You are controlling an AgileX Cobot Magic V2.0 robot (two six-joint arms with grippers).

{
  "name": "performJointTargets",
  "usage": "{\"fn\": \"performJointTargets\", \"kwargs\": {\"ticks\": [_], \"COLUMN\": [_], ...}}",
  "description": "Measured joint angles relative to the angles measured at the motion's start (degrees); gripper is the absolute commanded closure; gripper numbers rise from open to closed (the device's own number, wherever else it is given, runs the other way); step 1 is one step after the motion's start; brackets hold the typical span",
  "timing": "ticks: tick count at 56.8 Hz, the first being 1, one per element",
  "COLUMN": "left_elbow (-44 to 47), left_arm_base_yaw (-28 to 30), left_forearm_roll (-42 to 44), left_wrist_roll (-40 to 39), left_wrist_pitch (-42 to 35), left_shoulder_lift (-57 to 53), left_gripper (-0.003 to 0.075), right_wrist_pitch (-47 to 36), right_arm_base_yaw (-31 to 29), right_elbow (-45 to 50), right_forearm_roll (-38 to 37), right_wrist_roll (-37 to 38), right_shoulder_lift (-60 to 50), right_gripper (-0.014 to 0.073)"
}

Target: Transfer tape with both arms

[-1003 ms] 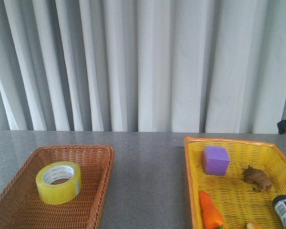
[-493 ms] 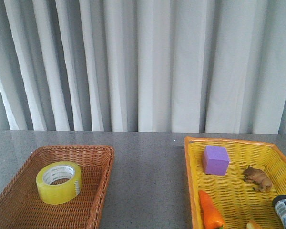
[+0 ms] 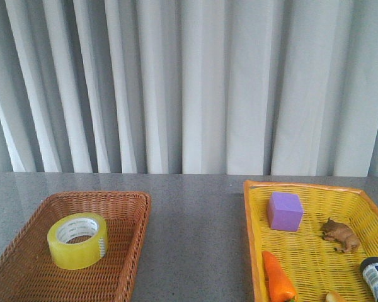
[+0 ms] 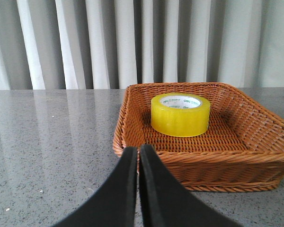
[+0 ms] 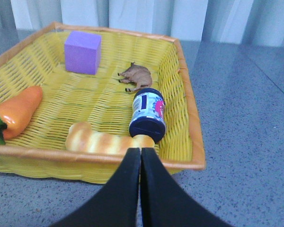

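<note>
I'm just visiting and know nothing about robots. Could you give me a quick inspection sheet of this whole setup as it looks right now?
Surface: grey speckled table.
Job's things: yellow tape roll lies flat in the brown wicker basket, untouched.
Clutter: yellow basket holds a purple cube, a carrot, a brown toy animal, a dark-capped jar and a bread-like stick.
Pincers: left pincer shut, empty, short of the brown basket; right pincer shut, empty, at the yellow basket's rim.
Cables: nothing seen.
Surroundings: pale pleated curtain behind the table.
</note>
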Motion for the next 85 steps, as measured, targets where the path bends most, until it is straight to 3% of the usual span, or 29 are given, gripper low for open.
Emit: {"fn": "performJointTargets", "kwargs": {"ticks": [12,46,85], "left_elbow": [0.0,0.0,0.0], "left_arm_base_yaw": [0.0,0.0,0.0], "left_forearm_roll": [0.0,0.0,0.0], "left_wrist_roll": [0.0,0.0,0.0], "left_wrist_pitch": [0.0,0.0,0.0], "left_shoulder_lift": [0.0,0.0,0.0], "left_gripper": [0.0725,0.0725,0.0725], "right_wrist_pitch": [-6.8,1.5,-1.4], "right_arm_base_yaw": [0.0,0.0,2.9], "right_elbow": [11.1,11.2,11.2], "right_forearm_roll": [0.8,0.6,0.2], "right_wrist_roll": [1.6,3.1,3.4], "right_shoulder_lift": [-12.5,-20.0,-20.2], "right_gripper": [0.0601,0.0601,0.0601]}}
